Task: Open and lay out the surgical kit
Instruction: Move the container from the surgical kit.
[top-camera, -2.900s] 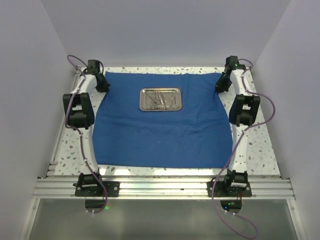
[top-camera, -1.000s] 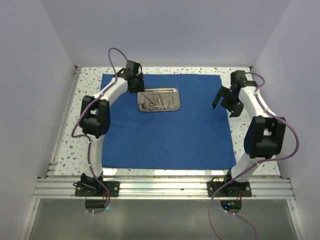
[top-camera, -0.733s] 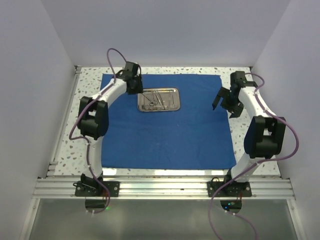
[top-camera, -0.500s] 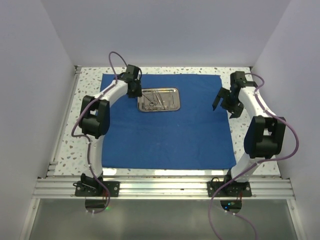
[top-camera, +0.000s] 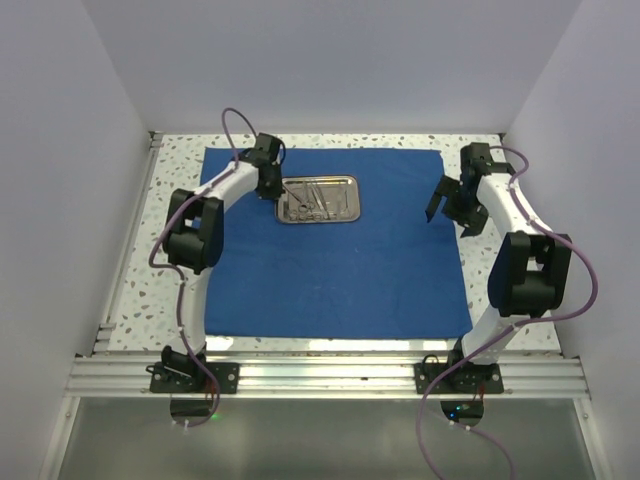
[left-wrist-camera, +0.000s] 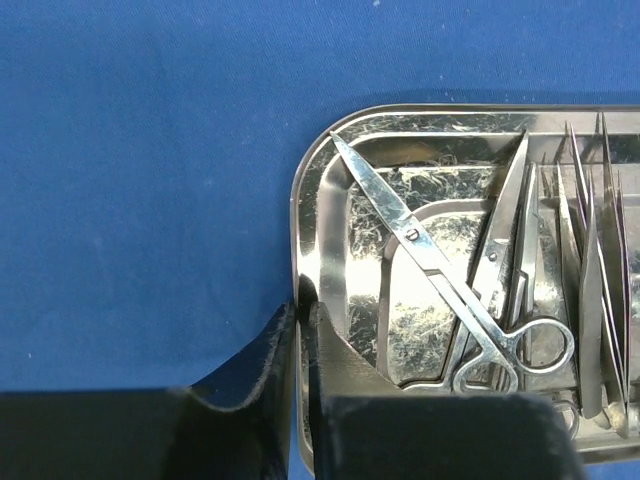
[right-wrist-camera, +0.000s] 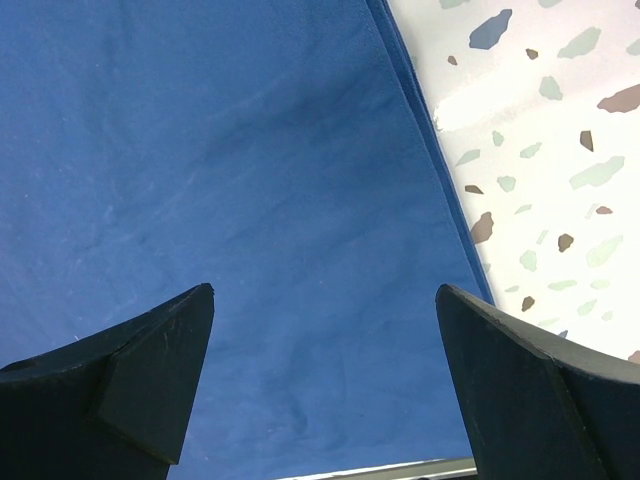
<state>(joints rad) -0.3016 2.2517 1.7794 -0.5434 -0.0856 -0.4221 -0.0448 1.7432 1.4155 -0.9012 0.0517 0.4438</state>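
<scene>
The left gripper (left-wrist-camera: 302, 306) pinches the rim of the shiny steel tray (left-wrist-camera: 310, 200), thin scissors (left-wrist-camera: 412, 236) diagonal inside; right gripper (right-wrist-camera: 325, 292) gapes empty over blue cloth (right-wrist-camera: 250, 150)

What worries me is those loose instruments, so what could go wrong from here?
The left gripper pinches the steel tray by one short rim only, so a lift may tilt it, and the scissors and other instruments could slide out. A slip off that thin rim seems possible too. Dragging the tray instead might bunch the blue cloth.
</scene>
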